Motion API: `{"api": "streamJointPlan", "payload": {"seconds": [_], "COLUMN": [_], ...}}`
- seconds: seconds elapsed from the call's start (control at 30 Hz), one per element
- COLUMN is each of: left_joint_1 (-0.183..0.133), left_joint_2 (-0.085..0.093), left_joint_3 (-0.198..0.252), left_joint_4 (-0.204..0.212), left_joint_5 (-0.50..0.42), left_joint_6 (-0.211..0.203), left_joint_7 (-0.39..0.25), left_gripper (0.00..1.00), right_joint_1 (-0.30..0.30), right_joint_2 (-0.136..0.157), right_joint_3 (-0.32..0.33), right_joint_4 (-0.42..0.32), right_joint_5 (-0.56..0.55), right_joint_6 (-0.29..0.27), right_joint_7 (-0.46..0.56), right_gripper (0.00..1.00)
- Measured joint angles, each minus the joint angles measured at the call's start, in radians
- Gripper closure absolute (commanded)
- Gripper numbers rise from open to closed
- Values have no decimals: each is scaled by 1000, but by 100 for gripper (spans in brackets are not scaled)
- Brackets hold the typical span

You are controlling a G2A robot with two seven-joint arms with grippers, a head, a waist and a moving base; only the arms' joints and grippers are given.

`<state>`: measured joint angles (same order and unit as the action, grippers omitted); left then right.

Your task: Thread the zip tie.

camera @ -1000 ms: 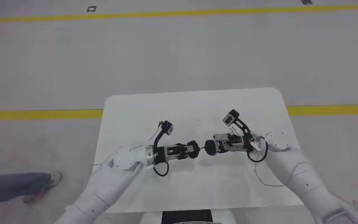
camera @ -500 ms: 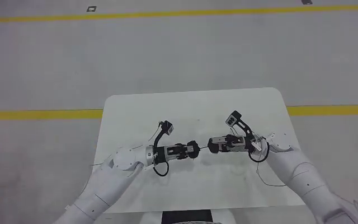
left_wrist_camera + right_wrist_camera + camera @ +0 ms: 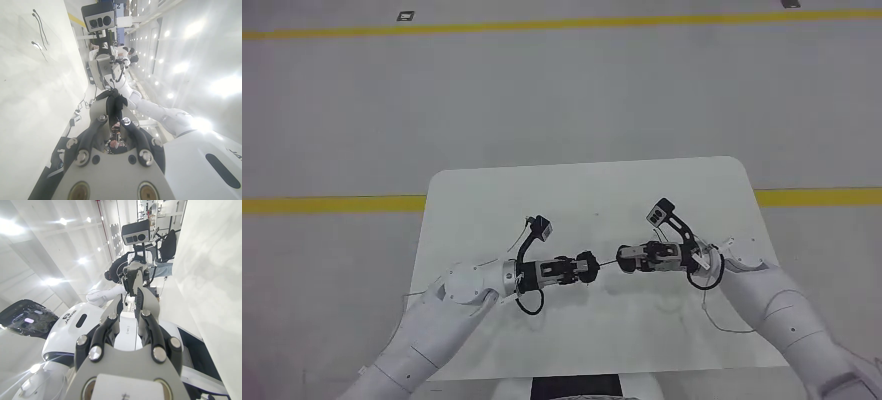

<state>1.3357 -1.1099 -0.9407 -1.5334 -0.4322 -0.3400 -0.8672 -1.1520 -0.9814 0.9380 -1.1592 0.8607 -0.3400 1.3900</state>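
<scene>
White table [image 3: 492,200] takes up the middle of the top view. It stands on a grey floor crossed by a yellow line [image 3: 332,204] that runs behind it on both sides. Far off on the left of that floor sits a small dark plate [image 3: 405,16]; any marking on it is too small to read.

From the near left corner the left arm stretches across the table, and the left gripper [image 3: 589,266] points toward the right side at about mid-table. Its fingers [image 3: 110,102] are clenched: in the left wrist view the black pads press together on the zip tie [image 3: 607,263], a thin dark strip with a short length jutting past the tips. From above, the tie bridges the small gap between the two grippers over the table's middle.

Just beside it, nose to nose, the right gripper [image 3: 626,260] faces back toward the left one. In the right wrist view its fingers [image 3: 140,302] stand released, with pale background showing between them. The tie's free end hangs in that opening; whether it touches either pad cannot be told.

Three more thin dark strips [image 3: 40,24], each with a small head, lie flat on the table, well apart from both grippers.
</scene>
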Motion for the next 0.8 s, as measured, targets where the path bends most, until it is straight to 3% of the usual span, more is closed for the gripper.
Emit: {"api": "streamJointPlan", "payload": {"seconds": [0.07,0.33,0.8], "left_joint_1": [0,0,0], "left_joint_2": [0,0,0], "left_joint_3": [0,0,0], "left_joint_4": [0,0,0], "left_joint_5": [0,0,0], "left_joint_6": [0,0,0], "left_joint_7": [0,0,0], "left_gripper": [100,100,100], "right_joint_1": [-1,-9,-26], "right_joint_2": [0,1,3], "right_joint_3": [2,11,32], "right_joint_4": [-3,-16,-49], "right_joint_5": [-2,-10,-21], "right_joint_6": [0,0,0], "right_joint_7": [0,0,0], "right_gripper": [91,87,90]}}
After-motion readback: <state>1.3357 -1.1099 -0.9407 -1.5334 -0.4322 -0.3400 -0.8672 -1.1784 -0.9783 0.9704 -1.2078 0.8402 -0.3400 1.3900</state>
